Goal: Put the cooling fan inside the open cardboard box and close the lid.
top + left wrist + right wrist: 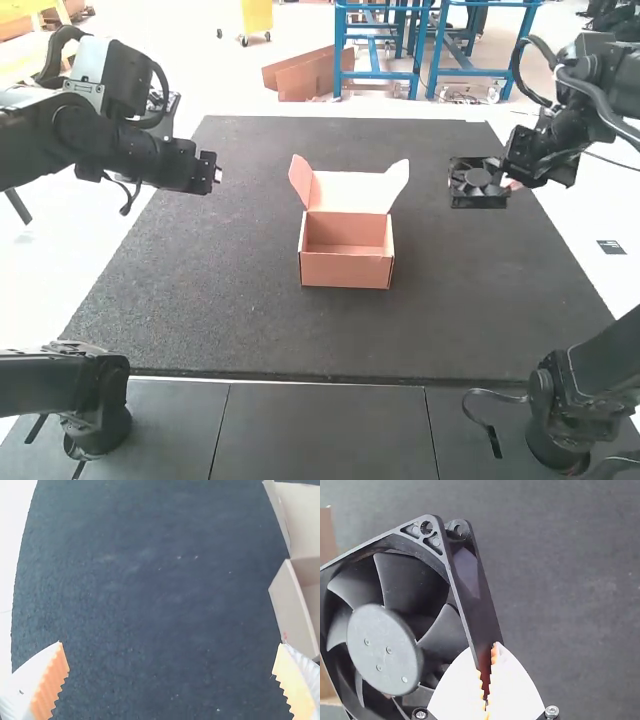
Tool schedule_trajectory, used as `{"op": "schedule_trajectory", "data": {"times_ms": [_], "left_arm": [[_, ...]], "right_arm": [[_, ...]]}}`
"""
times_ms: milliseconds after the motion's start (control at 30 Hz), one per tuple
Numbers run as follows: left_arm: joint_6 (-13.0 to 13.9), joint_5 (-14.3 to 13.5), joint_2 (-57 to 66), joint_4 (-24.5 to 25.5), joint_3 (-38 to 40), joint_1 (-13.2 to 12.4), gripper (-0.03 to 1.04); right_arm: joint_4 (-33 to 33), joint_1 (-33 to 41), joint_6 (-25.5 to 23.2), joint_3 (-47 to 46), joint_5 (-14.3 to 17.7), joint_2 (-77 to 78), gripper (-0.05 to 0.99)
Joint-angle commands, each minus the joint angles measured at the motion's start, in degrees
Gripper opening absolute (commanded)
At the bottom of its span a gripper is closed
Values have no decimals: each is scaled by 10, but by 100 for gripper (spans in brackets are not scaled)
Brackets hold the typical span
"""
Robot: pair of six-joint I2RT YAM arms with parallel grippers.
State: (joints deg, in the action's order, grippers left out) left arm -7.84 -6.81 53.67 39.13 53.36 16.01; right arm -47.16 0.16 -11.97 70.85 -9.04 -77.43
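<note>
- While shut on one side wall of the fan (395, 630), pinches with right gripper (487, 680), ribbed pads pressed on either face of that thin black wall, below a screw-hole corner.
- Puts fan (478, 183) at 2 o'clock from the box (345, 268), well apart from it, near the 3 o'clock edge of the mat (200, 280); tilted, hub side toward the high camera. Lifted clear of the mat, not touching it.
- Shows box upright mid-mat, with lid (350, 187) standing open along its 12 o'clock side.
- Shows left gripper (212, 172) at 10 o'clock from the box, over the mat, fingers spread wide, holding nothing.
- Judging by hard plastic frame and thin blades: probably light and stiff, unlikely to flex in the pinch; smooth, so likely slippery without the ribbed pads.
- Best taken by the frame only, on an outer wall or corner; better to avoid blades and hub, likely free to spin and the easiest part to break.
- Held off-centre at one edge, so may swing about the pinch line; worth carrying slowly and lowering flat into the box.
- As for the lid: thin card, light and easily creased; best pushed from behind, from 12 o'clock, up near its free edge.
</note>
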Motion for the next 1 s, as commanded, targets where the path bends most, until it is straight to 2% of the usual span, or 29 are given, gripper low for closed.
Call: {"op": "schedule_trajectory", "data": {"times_ms": [0, 267, 500, 733, 967], "left_arm": [[-3, -11, -6, -4, -1, -5, 97], [-3, -14, -7, -5, -4, -5, 97], [-3, -14, -8, -7, -4, -5, 97], [-3, -14, -8, -6, -4, -5, 97], [-6, -15, -8, -8, -6, -6, 97]], "right_arm": [[-6, 48, -45, 50, -30, 16, -2], [-20, 167, -102, 89, -27, 5, -2], [-23, 253, -126, 87, -10, -6, -2], [-14, 293, -162, 89, -2, -47, -2], [43, 303, -201, 82, -9, -87, -2]]}}
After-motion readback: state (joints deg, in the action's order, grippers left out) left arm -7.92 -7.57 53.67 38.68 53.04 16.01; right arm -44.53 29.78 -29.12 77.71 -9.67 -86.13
